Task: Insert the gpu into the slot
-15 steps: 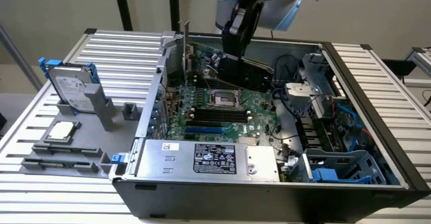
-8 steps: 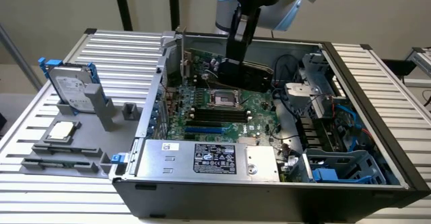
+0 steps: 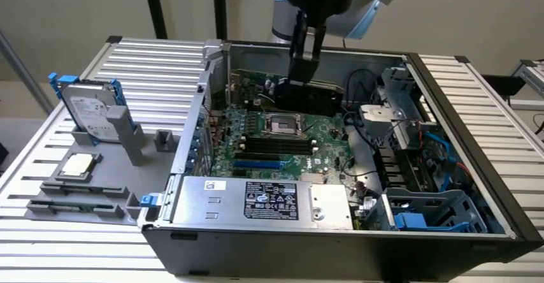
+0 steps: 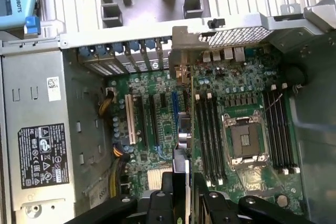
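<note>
In the exterior view my gripper (image 3: 299,95) reaches down into the open computer case and is shut on the gpu (image 3: 328,98), a green card with a black heatsink face. The card hangs above the motherboard, near the case's back wall and over the processor socket (image 3: 282,125). The slot (image 3: 257,165), a bright blue strip, lies nearer the power supply. It is bare, and the card is well apart from it. In the wrist view the gpu (image 4: 182,174) shows edge-on between the fingers of my gripper (image 4: 182,203). There the slot (image 4: 174,111) runs close beside the card's line.
Black memory strips (image 3: 276,144) lie between the socket and the slot. A silver power supply (image 3: 255,200) fills the case's near side. Cables and a blue drive cage (image 3: 425,213) are at the exterior view's right. A grey hard drive (image 3: 93,114) stands on the slatted table at the left.
</note>
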You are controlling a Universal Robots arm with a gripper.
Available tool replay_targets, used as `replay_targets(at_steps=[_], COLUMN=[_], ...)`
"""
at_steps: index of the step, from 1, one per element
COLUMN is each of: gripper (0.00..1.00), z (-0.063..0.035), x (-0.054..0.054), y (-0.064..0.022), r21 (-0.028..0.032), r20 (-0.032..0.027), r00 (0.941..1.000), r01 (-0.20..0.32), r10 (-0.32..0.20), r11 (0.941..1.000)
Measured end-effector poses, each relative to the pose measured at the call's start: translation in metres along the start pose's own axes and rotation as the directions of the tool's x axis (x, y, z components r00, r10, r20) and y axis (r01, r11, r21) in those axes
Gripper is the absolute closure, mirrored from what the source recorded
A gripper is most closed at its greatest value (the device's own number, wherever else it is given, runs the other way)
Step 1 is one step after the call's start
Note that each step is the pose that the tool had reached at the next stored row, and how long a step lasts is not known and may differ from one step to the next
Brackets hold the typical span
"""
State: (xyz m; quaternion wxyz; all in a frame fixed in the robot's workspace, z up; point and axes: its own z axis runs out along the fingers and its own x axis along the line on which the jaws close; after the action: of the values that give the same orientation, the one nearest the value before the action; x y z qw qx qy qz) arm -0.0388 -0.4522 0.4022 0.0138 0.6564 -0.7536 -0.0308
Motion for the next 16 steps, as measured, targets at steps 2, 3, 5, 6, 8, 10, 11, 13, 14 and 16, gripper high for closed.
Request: replay_targets(at_steps=[2,3,5,6,8,10,11,13,14,16], gripper=[0.74,0.74,0.74,0.74,0.74,0.74,0.74,0.74,0.74,0.74], z=[0.0024,0.0039,0.0074,0.0093,0.0134,0.0173,0.0193,0.0232,0.0251,0.0288], x=[0.0,0.0,0.0,0.0,0.0,0.001,0.001,0.001,0.002,0.002], y=[0.0004,0.001,0.0029,0.0044,0.009,0.0143,0.0169,0.0211,0.0221,0.0229], r21=[0.0021,0.0045,0.0107,0.0141,0.02,0.0239,0.0256,0.0283,0.0286,0.0287], r20=[0.0026,0.0045,0.0084,0.0102,0.0124,0.0133,0.0136,0.0139,0.0138,0.0135], r00=[0.9997,0.9994,0.9989,0.9986,0.9983,0.9979,0.9977,0.9973,0.9968,0.996], r01=[0.026,0.035,0.046,0.051,0.058,0.063,0.066,0.072,0.078,0.088], r10=[-0.026,-0.035,-0.046,-0.051,-0.058,-0.063,-0.066,-0.073,-0.078,-0.089], r11=[0.9997,0.9994,0.9989,0.9986,0.9981,0.9977,0.9975,0.997,0.9965,0.9957])
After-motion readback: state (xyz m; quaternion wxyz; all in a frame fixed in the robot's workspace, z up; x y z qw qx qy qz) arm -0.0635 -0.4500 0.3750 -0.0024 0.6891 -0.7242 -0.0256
